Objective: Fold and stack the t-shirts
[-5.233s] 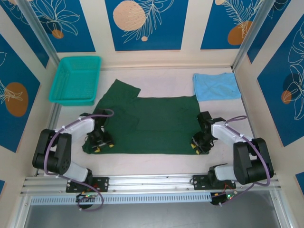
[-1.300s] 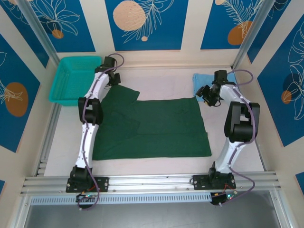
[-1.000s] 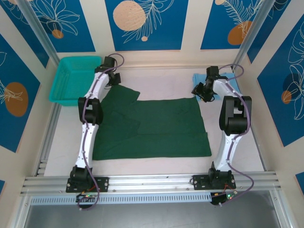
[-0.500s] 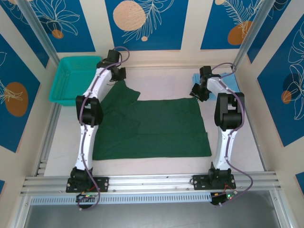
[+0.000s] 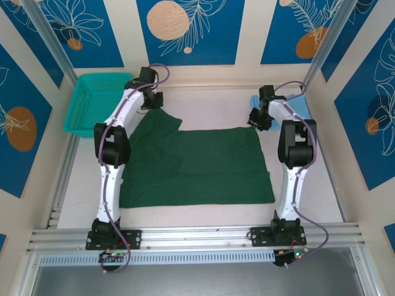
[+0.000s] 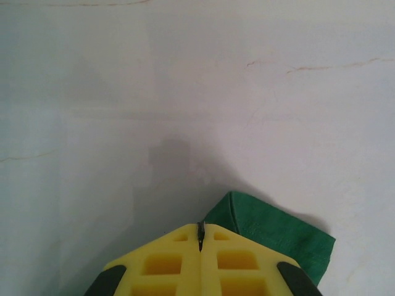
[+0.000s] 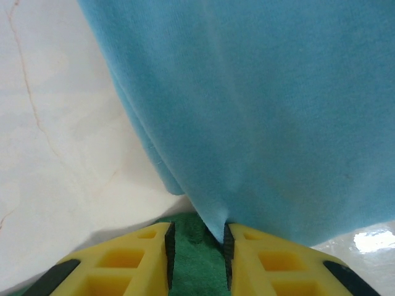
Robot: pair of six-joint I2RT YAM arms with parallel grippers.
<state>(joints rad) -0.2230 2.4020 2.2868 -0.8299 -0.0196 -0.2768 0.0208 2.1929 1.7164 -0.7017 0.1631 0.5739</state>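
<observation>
Now both arms have reached the far corners of the green t-shirt (image 5: 203,163): left gripper (image 6: 200,231) clamps one, right gripper (image 7: 197,237) is narrowing, not yet clamped; folding can start.

No writing, label, brand or number can be read — patterned walls only

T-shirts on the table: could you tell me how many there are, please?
2: the dark green t-shirt spread across the middle of the table, and the light blue t-shirt at its far right. Others could be hidden.
</observation>
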